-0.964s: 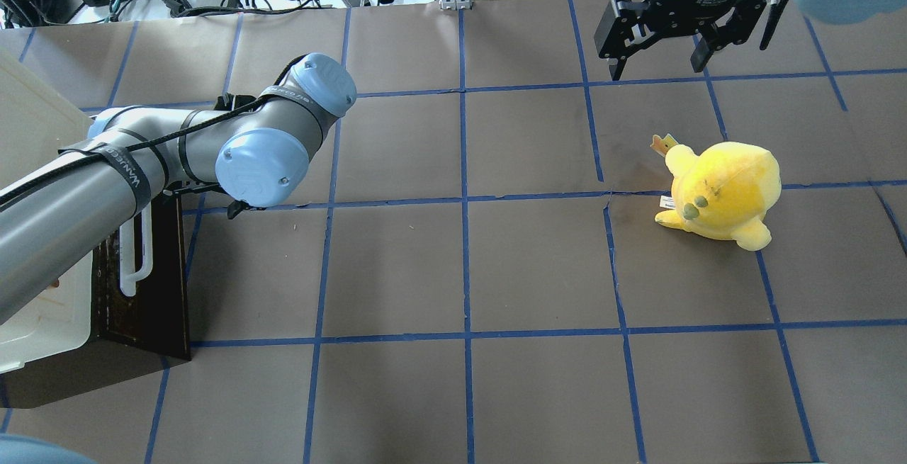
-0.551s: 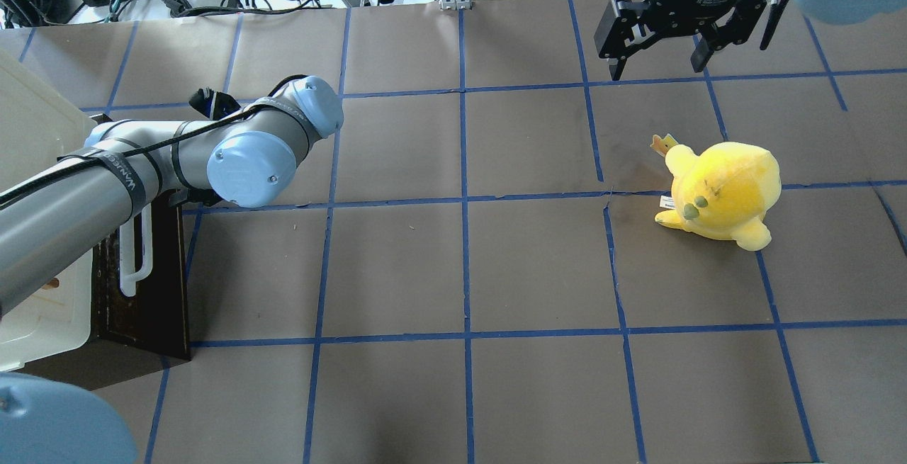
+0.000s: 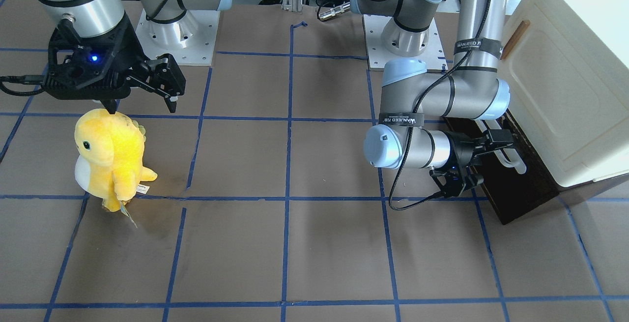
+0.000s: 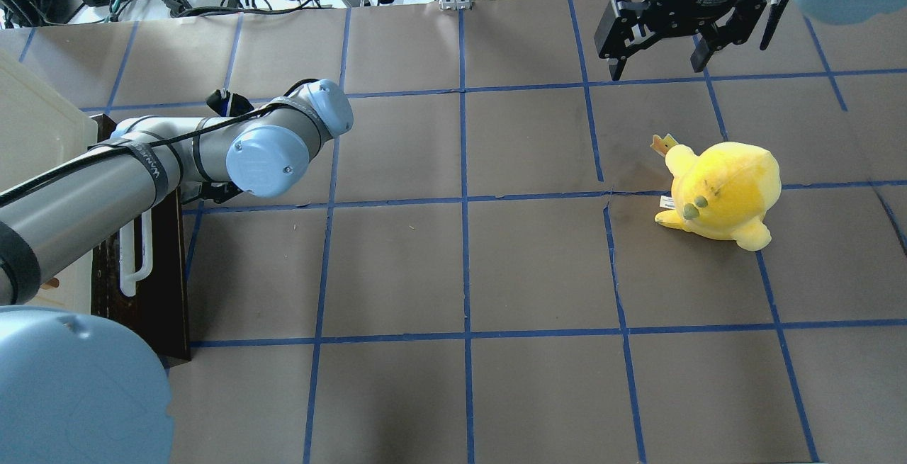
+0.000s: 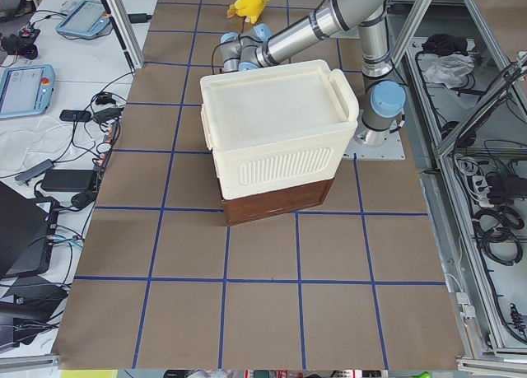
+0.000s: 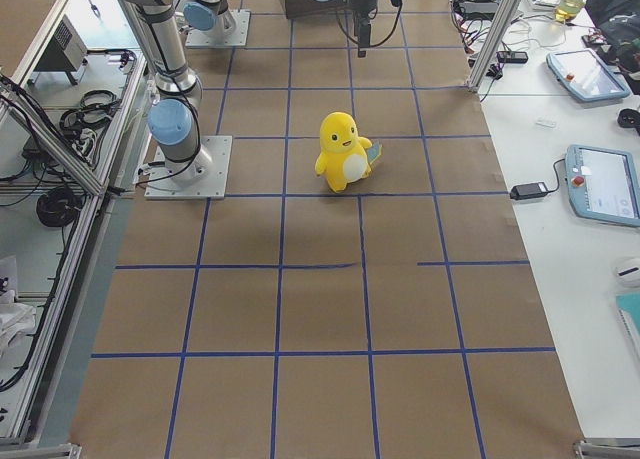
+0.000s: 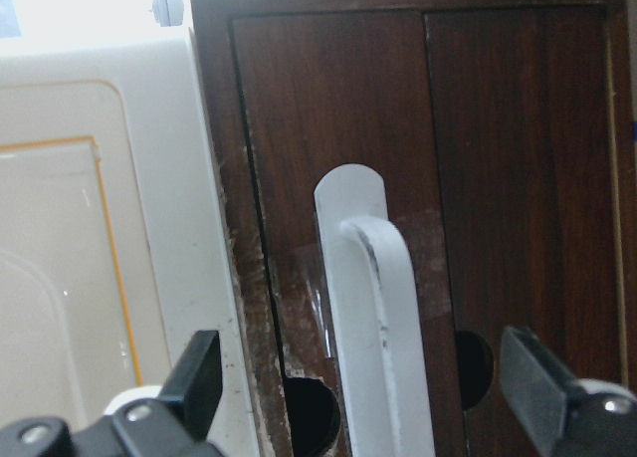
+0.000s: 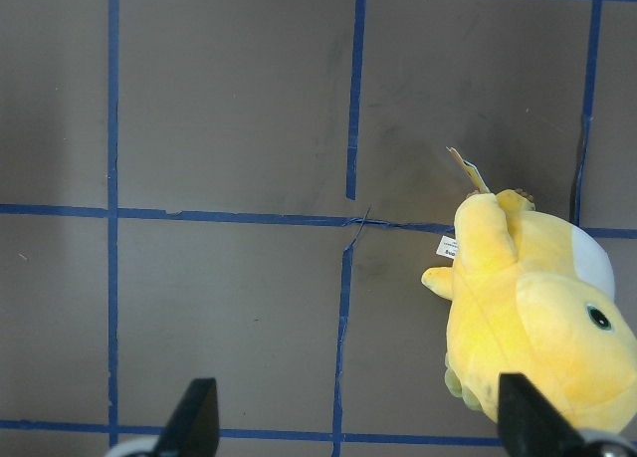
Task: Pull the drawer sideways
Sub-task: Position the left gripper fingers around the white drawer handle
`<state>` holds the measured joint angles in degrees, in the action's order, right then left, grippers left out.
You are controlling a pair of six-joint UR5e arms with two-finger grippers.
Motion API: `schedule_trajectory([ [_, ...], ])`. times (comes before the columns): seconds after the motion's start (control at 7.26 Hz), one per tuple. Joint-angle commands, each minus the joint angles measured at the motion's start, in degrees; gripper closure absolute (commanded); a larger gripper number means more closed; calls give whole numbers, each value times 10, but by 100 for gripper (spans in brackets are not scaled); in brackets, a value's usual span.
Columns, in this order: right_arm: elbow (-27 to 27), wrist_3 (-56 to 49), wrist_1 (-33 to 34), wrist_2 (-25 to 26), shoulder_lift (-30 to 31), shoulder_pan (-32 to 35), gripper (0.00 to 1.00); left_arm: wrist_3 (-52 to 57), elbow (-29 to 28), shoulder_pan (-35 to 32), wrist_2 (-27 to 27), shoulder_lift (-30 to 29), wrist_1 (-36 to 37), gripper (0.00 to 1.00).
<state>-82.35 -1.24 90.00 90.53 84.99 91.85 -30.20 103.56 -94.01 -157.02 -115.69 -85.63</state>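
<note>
The dark-brown drawer point(image 4: 159, 273) sits at the base of a cream cabinet point(image 3: 565, 96) at the table's left end. Its front carries a long white bar handle point(image 4: 134, 258). In the left wrist view the drawer front point(image 7: 318, 118) fills the frame and the handle point(image 7: 373, 308) runs between my two fingers. My left gripper point(image 3: 484, 162) is open, level with the handle's point(image 3: 513, 157) near end, one finger on each side and neither touching it. My right gripper point(image 4: 659, 60) is open and empty, high over the far right of the table.
A yellow plush toy point(image 4: 723, 191) stands on the right half of the table, just under and in front of my right gripper; it also shows in the right wrist view point(image 8: 537, 318). The brown table mat point(image 4: 460, 266) has a blue tape grid.
My left arm's wrist and elbow shifted toward the cabinet and then back out a little. The drawer and the plush toy stayed put. The right arm has not moved.
</note>
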Motion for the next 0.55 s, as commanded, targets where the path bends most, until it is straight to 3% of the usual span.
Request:
schedule_trajectory([
  [0.0, 0, 0, 0, 0, 0, 0, 0, -8, 8, 1, 5, -2, -25, 0],
  [0.41, 0, 0, 0, 0, 0, 0, 0, -7, 9, 1, -3, 2, -56, 0],
])
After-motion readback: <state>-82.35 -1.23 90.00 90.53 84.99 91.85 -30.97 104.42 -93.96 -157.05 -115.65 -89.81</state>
